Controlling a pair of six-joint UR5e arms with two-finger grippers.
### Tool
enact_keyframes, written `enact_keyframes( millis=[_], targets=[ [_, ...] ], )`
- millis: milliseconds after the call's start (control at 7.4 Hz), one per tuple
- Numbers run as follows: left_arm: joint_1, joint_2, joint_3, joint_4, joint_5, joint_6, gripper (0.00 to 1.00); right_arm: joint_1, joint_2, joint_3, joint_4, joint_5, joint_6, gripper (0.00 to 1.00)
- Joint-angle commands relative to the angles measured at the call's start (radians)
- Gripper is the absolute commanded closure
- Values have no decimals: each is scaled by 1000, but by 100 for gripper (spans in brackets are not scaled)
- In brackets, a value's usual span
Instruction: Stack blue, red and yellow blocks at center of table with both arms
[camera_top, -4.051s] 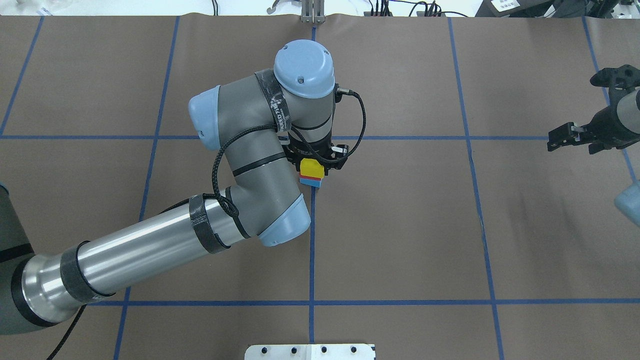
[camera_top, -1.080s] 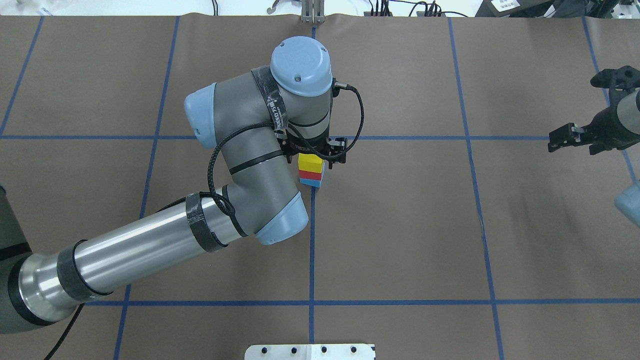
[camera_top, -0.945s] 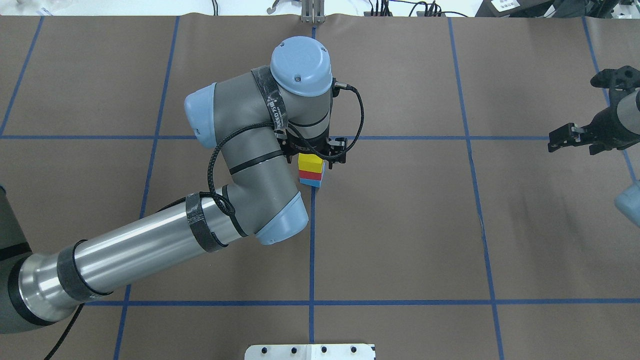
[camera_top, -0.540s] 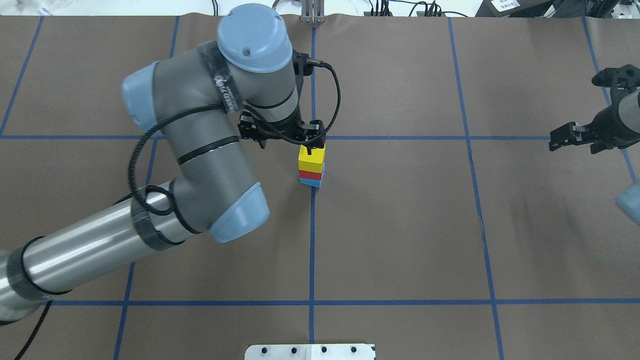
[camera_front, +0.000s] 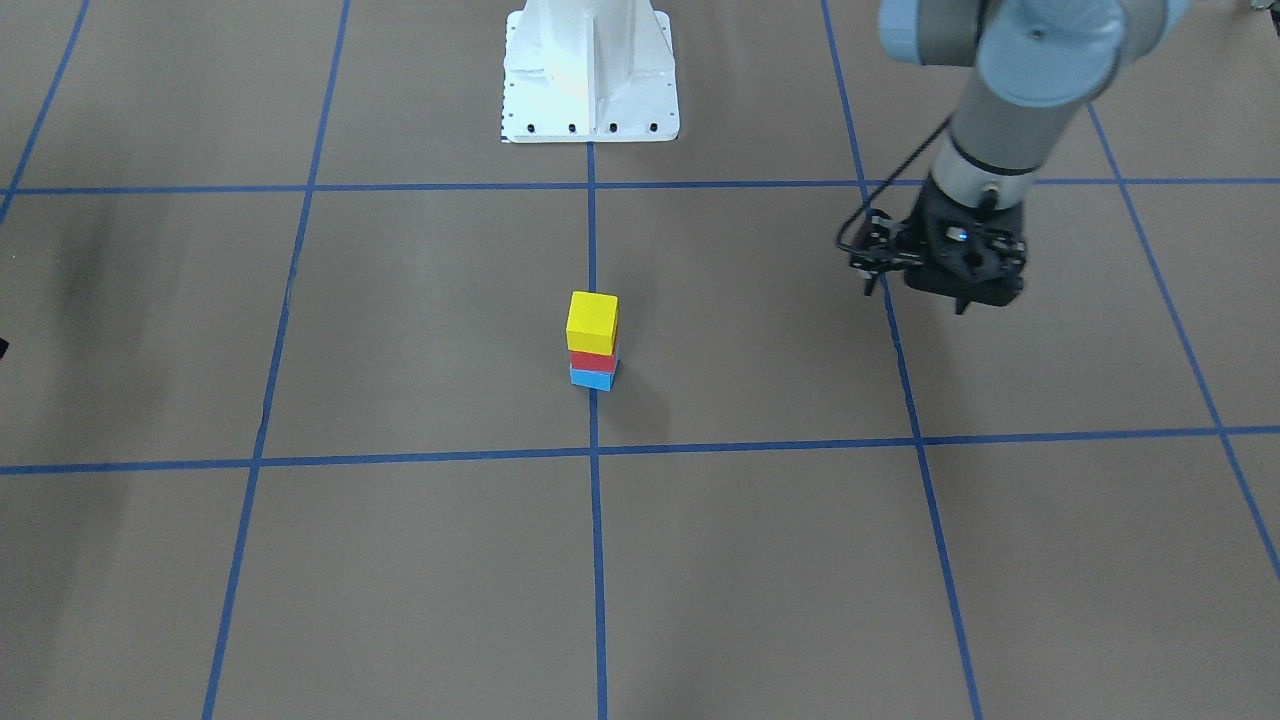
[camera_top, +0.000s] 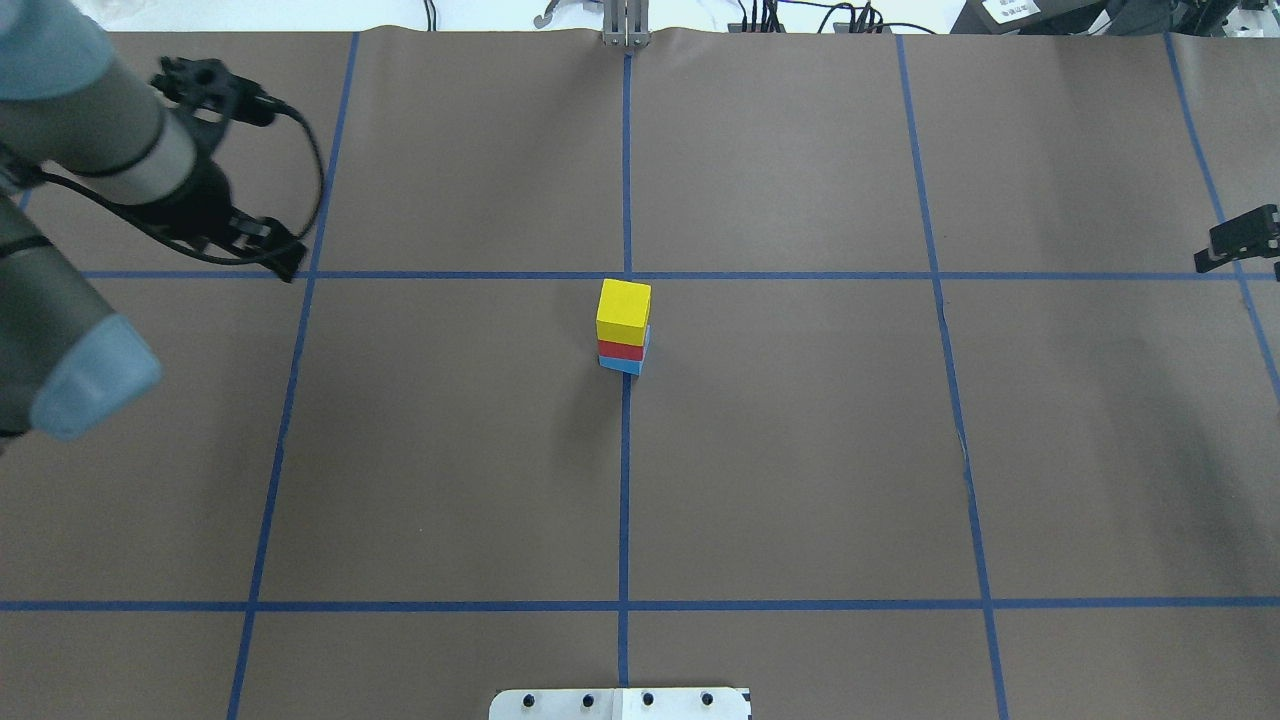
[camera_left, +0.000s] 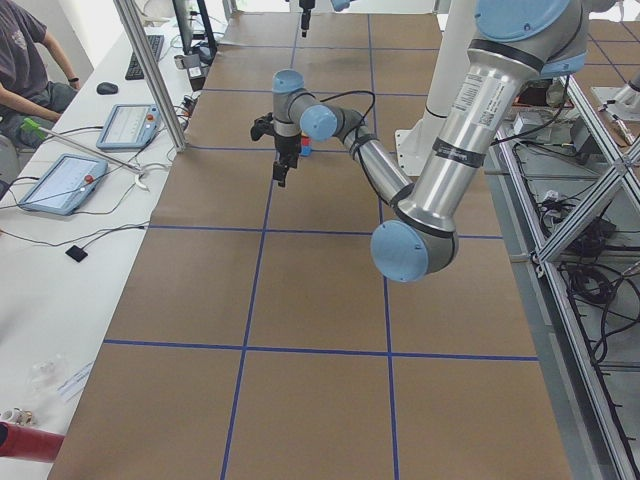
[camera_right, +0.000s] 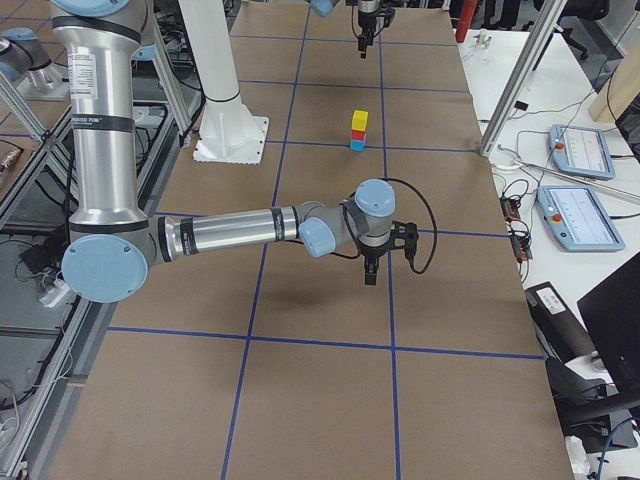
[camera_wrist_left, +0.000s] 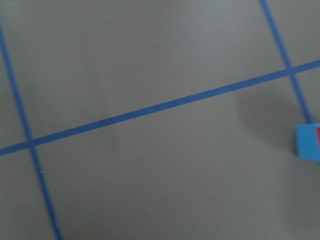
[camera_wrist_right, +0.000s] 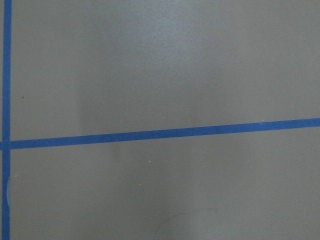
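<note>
Three blocks, one per colour: yellow block (camera_top: 624, 310) on red block (camera_top: 620, 351) on blue block (camera_top: 619, 365). The stack's long axis is vertical. It stands at the centre of the brown surface (camera_top: 800, 450), on a blue tape line (camera_top: 624, 500). The left gripper (camera_front: 945, 290) and right gripper (camera_right: 369, 270) hang well apart from it; their jaws are wide apart. One white pedestal (camera_front: 590, 70) stands at the surface's edge.

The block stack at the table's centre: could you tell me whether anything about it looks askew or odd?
Nothing serious stands out. The yellow block sits on the red block, which sits on the blue block, and the tower stands upright. The edges are not quite flush, with blue peeking out at one side.
</note>
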Motion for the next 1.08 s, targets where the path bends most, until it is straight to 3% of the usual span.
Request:
enact_keyframes(
  millis=[0, 135, 405, 540, 675, 945],
  targets=[
    [-293, 132, 183, -103, -230, 307, 0, 150, -3, -8, -11, 104, -91, 0],
    [-443, 145, 272, -96, -245, 419, 0, 131, 1, -16, -11, 101, -91, 0],
    [-478, 150, 322, -100, -260, 455, 0, 112, 26, -11, -22, 87, -93, 0],
    [-518, 156, 340, -91, -275, 492, 0, 92, 34, -10, -42, 34, -134, 0],
    [-529, 156, 358, -87, -325, 492, 0, 88, 38, -11, -103, -17, -250, 0],
    [-553, 159, 371, -87, -331, 490, 0, 109, 107, -11, -293, -61, -466, 0]
  ],
)
